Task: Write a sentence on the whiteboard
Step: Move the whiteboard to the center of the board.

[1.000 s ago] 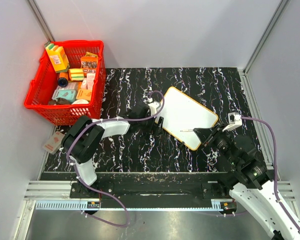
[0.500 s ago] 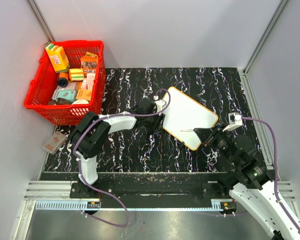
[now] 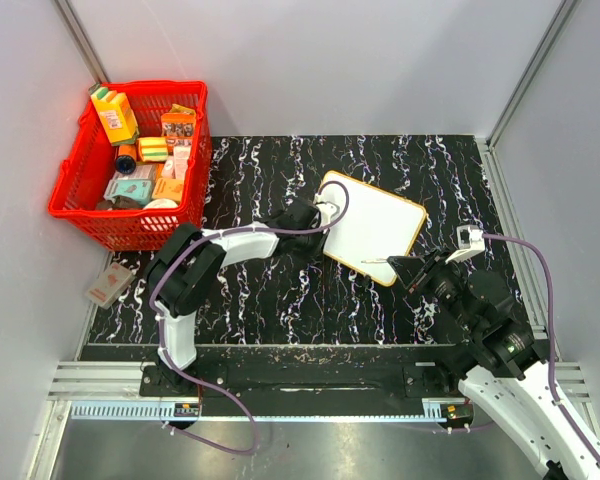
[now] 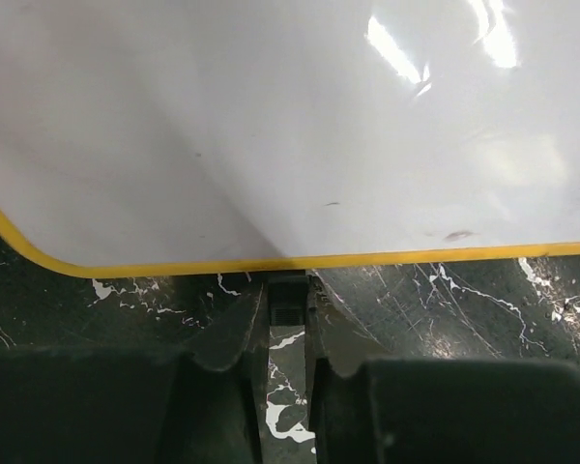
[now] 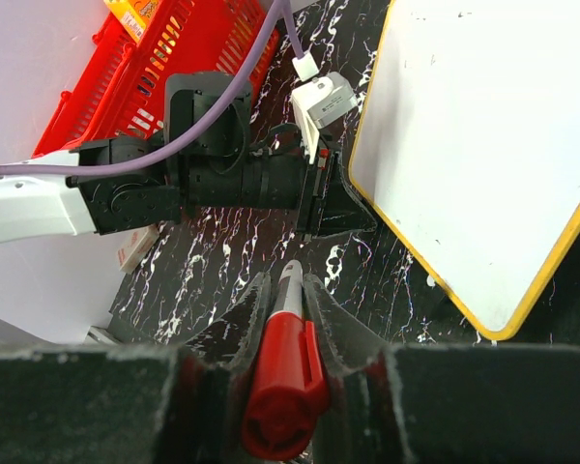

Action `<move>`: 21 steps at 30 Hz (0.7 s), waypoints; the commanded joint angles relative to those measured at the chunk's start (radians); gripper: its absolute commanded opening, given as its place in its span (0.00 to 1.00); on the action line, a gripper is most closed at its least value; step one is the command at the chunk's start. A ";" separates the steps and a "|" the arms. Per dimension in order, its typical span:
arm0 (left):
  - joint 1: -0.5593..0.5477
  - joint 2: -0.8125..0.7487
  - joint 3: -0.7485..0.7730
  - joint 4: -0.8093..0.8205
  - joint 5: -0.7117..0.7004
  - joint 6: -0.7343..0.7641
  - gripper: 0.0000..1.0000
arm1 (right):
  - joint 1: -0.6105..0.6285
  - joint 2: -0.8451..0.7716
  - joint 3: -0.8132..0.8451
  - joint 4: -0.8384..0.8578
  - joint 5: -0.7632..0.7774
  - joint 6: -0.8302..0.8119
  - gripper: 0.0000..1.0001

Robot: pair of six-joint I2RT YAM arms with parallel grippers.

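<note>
The whiteboard [image 3: 375, 225] lies flat on the black marbled table; it is white with a yellow rim, and no sentence shows on it. My left gripper [image 3: 318, 222] sits low at the board's left edge. In the left wrist view its fingertips [image 4: 288, 290] are nearly together against the yellow rim of the whiteboard [image 4: 271, 126], pinching it. My right gripper [image 3: 402, 268] hovers at the board's near corner, shut on a marker [image 5: 282, 387] with a red cap on its rear end. The marker's grey front end [image 3: 378, 263] points left over the board's near edge.
A red basket [image 3: 130, 230] full of small boxes stands at the back left. A small flat packet [image 3: 107, 285] lies off the mat on the left. Grey walls close in on both sides, and both arm bases stand at the near edge.
The left gripper closed from wide open and reached further right. The whiteboard turned so its edges lie squarer to the table. The right arm held still.
</note>
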 commanded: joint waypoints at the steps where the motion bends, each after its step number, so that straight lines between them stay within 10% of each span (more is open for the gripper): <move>1: -0.010 -0.012 0.005 -0.013 -0.042 -0.021 0.00 | 0.004 -0.006 0.038 0.005 0.016 -0.012 0.00; 21: -0.179 -0.184 -0.092 -0.206 -0.456 -0.281 0.00 | 0.004 0.004 0.016 0.018 0.016 -0.007 0.00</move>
